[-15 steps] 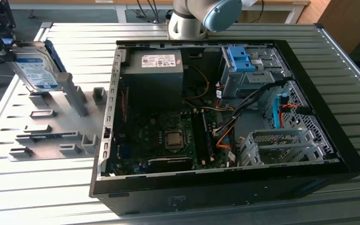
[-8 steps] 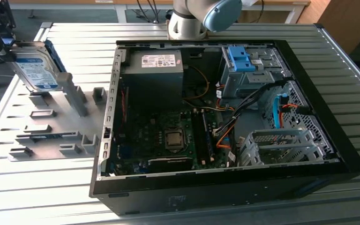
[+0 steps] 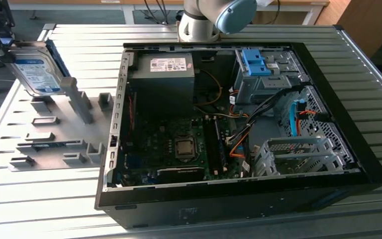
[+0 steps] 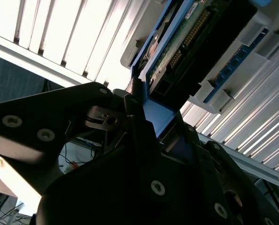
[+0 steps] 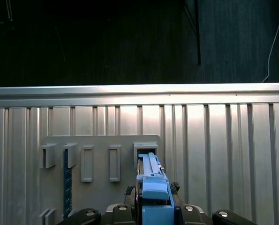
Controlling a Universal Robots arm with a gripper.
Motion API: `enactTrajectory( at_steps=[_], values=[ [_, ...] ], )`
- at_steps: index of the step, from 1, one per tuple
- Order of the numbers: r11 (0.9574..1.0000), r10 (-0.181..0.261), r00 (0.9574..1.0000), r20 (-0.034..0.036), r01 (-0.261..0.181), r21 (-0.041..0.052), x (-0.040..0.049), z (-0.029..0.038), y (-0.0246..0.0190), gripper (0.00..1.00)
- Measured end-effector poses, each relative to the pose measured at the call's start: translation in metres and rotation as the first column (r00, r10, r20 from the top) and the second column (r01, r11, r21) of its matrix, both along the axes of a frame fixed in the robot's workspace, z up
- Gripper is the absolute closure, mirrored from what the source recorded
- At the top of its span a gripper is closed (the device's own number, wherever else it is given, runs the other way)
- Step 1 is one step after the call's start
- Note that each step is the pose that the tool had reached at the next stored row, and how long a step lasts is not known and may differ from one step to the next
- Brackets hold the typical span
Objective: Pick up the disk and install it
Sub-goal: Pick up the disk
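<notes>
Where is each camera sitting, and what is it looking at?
Exterior view: up high, looking down on the table and open computer case; the arm's base shows.
First wrist view: on the wrist, looking past the hand to the grey fixture plate.
Second wrist view: behind the hand, facing the disk's circuit board.
Both wrist views share the hand holding the disk.
</notes>
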State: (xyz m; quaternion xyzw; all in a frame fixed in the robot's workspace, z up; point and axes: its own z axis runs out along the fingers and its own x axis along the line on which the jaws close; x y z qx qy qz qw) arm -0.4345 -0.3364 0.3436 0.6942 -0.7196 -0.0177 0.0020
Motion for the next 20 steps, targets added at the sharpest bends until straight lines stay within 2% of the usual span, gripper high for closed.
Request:
enactTrajectory(
  at_steps=[4, 20],
  values=[
    [1.0, 0.0, 1.0, -0.0001, 0.0, 0.0, 0.0, 0.0057, 0.0, 0.63],
    [1.0, 0.0, 1.0, 0.0001, 0.0, 0.0001, 0.0, 0.0196, 0.0, 0.63]
  ],
)
